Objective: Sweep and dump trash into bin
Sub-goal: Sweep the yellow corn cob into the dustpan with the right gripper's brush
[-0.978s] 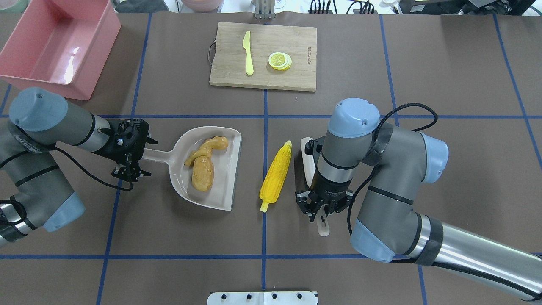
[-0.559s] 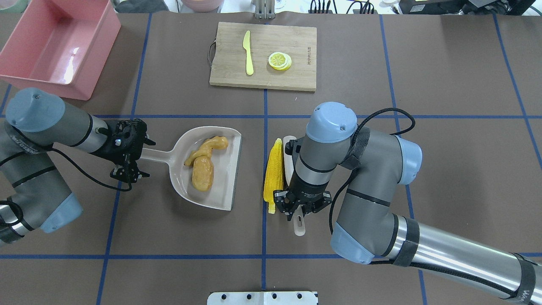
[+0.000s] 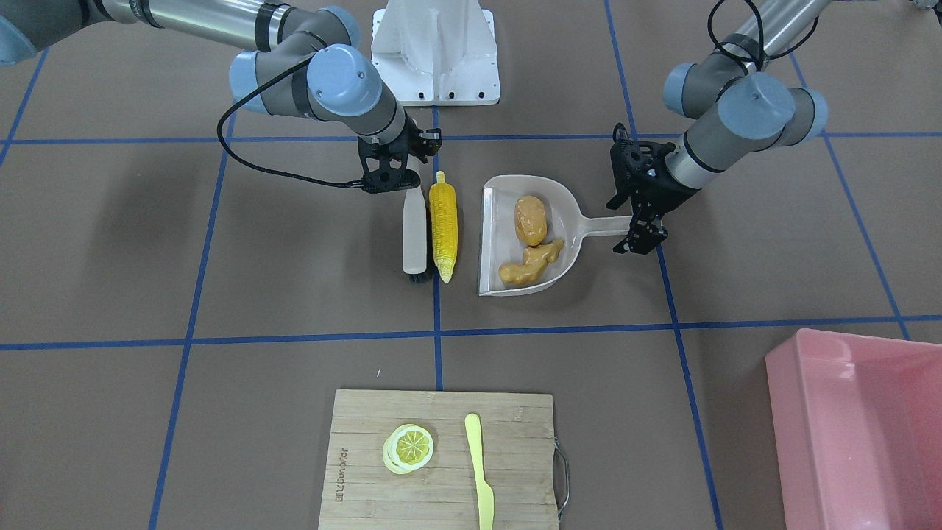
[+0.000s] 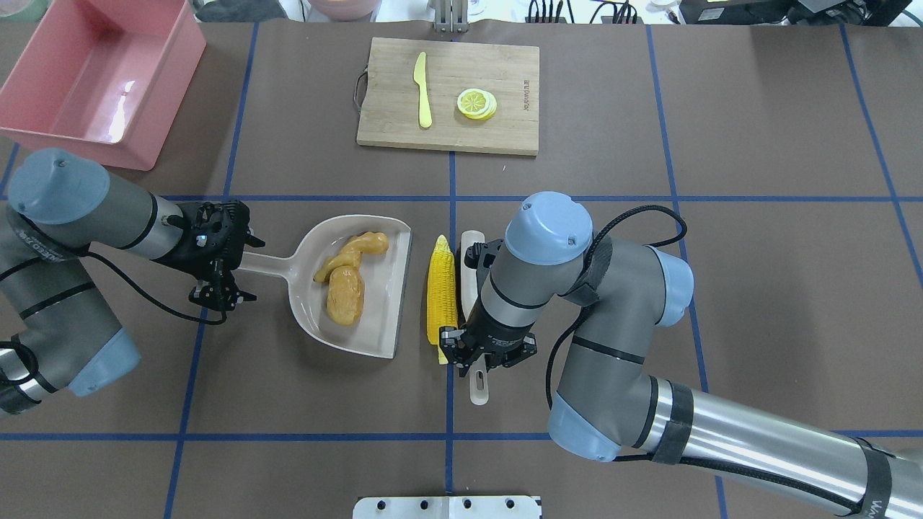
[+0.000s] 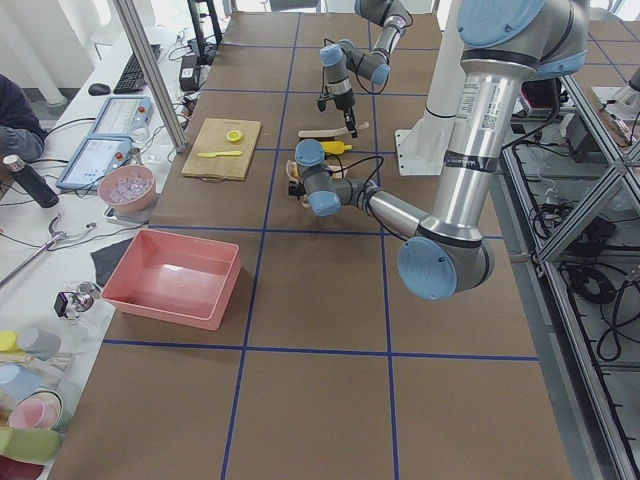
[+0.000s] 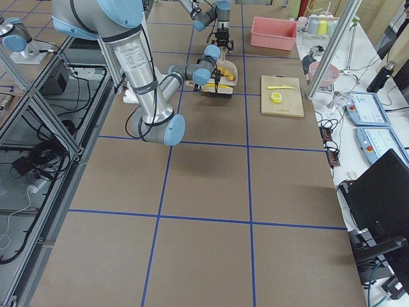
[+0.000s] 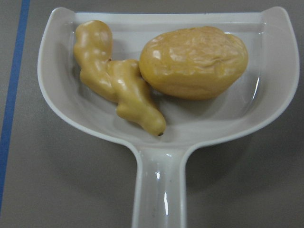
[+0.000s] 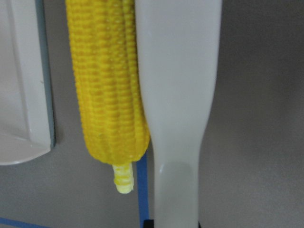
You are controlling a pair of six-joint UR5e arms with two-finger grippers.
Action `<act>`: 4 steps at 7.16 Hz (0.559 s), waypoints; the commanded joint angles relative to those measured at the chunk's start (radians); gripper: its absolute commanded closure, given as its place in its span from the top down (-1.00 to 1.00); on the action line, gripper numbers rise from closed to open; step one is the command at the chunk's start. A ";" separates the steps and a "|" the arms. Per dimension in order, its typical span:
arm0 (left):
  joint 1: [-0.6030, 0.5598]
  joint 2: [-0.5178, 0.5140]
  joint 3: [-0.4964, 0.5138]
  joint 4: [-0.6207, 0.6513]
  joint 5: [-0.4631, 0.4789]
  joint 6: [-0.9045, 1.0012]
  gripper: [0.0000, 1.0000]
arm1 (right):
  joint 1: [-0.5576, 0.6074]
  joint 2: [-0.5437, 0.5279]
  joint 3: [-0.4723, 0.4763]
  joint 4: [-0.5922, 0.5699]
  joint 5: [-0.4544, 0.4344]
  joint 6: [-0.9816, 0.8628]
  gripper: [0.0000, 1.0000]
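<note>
No text here can be read in full. The cutting board (image 3: 515, 412) carries a small burned-in brand mark (image 3: 340, 477) along one short edge, its letters too small to make out. A black strap (image 4: 875, 484) on the right arm shows white lettering starting with "W", cut off by the picture's edge. White print on the left arm's dark band (image 4: 41, 247) is illegible.

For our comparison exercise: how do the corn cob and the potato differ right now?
The corn cob is long and bright yellow; the potato is rounded and brown. The corn cob lies outside the dustpan, against the brush; the potato sits inside it. Both are toy foods.
</note>
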 commanded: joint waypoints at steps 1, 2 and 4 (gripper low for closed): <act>-0.001 0.015 -0.018 0.000 0.000 0.000 0.85 | -0.031 -0.001 -0.011 0.091 -0.053 0.061 -1.00; -0.001 0.018 -0.018 0.000 0.000 0.000 0.85 | -0.036 0.001 -0.012 0.116 -0.058 0.090 -1.00; -0.001 0.020 -0.018 0.000 0.002 0.005 0.85 | -0.066 0.007 -0.026 0.165 -0.095 0.129 -1.00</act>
